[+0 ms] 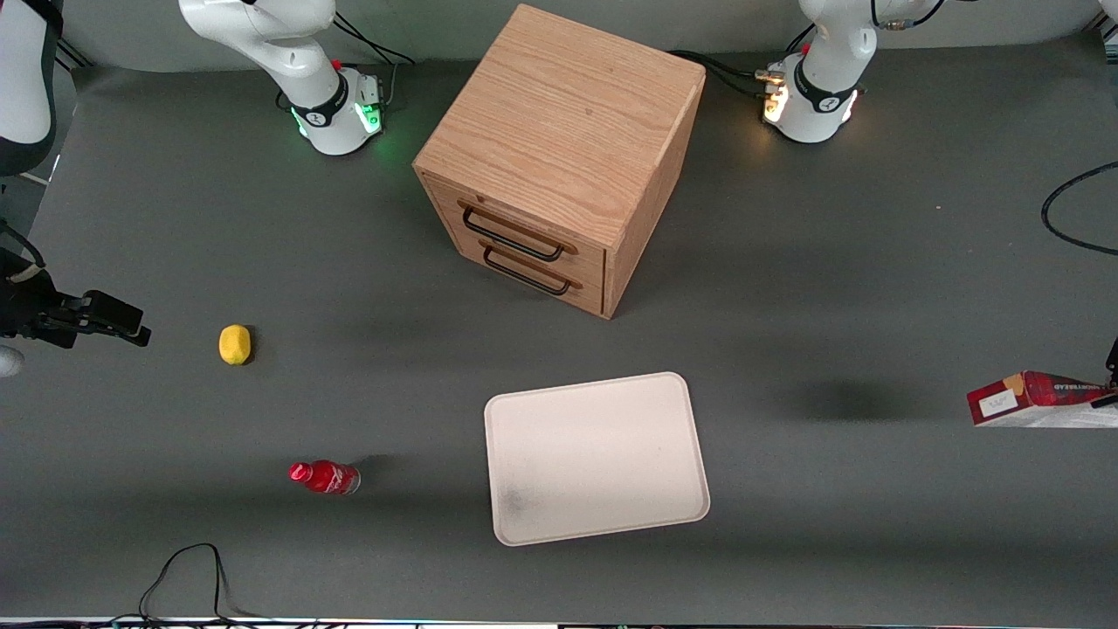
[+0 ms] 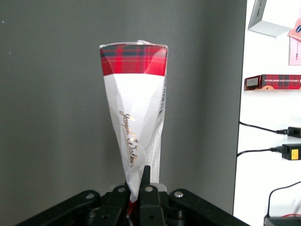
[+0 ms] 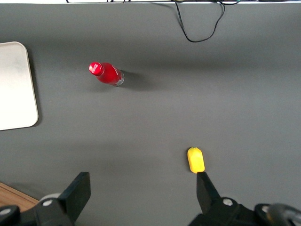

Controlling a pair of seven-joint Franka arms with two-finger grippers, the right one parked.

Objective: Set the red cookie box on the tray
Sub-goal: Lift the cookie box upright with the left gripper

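I see a big wooden cabinet point(image 1: 559, 148) with two drawers and dark handles on the grey table point(image 1: 830, 288). A small yellow lemon point(image 1: 234, 343) lies toward the parked arm's end of the table. A little red bottle point(image 1: 325, 477) stands upright, nearer to the front camera than the lemon. A black cable point(image 1: 188, 577) loops at the table edge nearest that camera. Another black cable point(image 1: 1070, 210) curls at the working arm's end.
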